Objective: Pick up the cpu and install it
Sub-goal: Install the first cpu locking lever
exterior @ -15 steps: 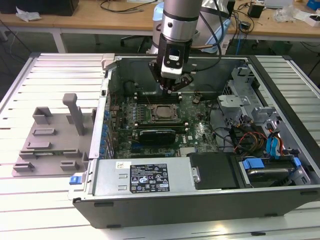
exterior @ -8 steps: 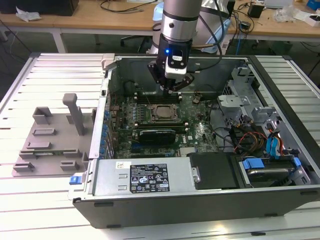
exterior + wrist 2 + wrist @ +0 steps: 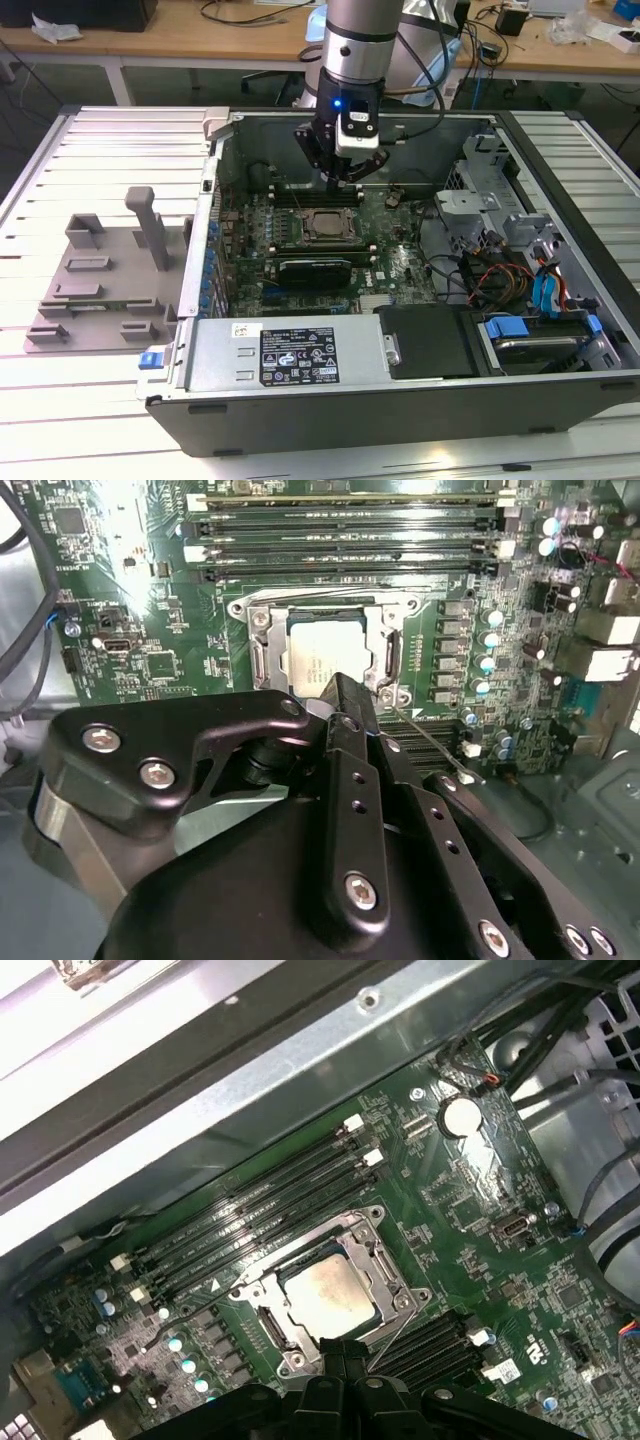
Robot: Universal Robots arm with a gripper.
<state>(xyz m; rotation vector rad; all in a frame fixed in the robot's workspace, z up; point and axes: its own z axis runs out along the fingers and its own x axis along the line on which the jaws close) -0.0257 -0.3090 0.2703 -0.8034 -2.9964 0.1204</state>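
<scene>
Inside the socket frame (image 3: 395,1275) on the motherboard (image 3: 480,1190), the cpu (image 3: 325,1295) lies flat and square, so no long axis matters. Your pincer (image 3: 343,1355) hangs over the frame's edge, cpu just beneath it, jaws closed together, gripping nothing you can see.

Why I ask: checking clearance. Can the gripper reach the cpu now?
Probably yes: the gripper hangs close over the cpu, which lies in the socket with nothing between them.
</scene>
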